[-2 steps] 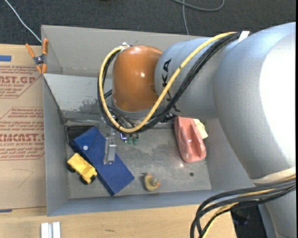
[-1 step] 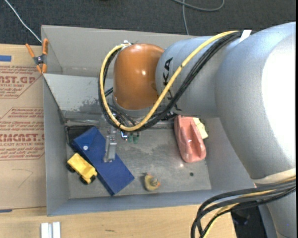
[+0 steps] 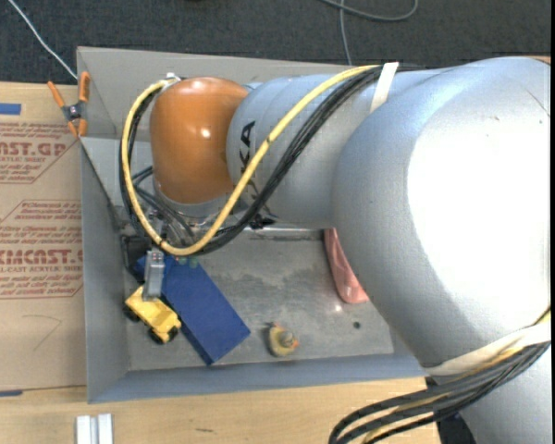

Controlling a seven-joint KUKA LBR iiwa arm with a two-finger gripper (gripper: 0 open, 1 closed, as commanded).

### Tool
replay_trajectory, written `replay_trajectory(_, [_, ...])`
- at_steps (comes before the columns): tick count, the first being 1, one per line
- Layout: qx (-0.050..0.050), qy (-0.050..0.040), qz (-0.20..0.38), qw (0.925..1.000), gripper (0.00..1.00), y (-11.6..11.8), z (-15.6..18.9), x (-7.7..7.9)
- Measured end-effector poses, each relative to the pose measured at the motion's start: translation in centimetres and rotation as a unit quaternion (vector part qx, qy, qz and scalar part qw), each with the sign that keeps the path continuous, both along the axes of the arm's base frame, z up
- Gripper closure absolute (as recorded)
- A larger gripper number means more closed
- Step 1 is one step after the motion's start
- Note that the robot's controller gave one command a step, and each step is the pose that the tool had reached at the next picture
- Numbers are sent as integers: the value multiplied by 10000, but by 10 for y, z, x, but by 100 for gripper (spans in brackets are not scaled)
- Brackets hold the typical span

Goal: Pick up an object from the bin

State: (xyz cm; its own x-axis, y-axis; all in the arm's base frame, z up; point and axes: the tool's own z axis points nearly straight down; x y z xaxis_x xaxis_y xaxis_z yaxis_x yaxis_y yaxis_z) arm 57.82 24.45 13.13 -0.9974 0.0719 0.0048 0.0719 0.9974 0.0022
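Observation:
My gripper (image 3: pixel 154 277) reaches down at the bin's left side, under the arm's orange cover. Its tip is right above a small yellow toy vehicle (image 3: pixel 154 316) that lies near the front left corner. The tip meets the toy's top edge, but whether it grips the toy cannot be made out. A flat dark blue block (image 3: pixel 203 311) lies slantwise beside the toy, touching it on the right and running under the gripper's tip.
A small round tan and grey piece (image 3: pixel 280 339) lies near the front wall at the middle. A pink soft thing (image 3: pixel 344 268) lies further right, partly hidden under the arm. The arm covers the back and right of the bin.

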Motion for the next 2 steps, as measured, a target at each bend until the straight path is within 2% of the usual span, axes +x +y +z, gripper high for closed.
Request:
replay_trajectory(1, [0,-45,267,9996,0,-7,22,6])
replay_trajectory(2, [-5,13,-1023,9948,0,1,-7,-53])
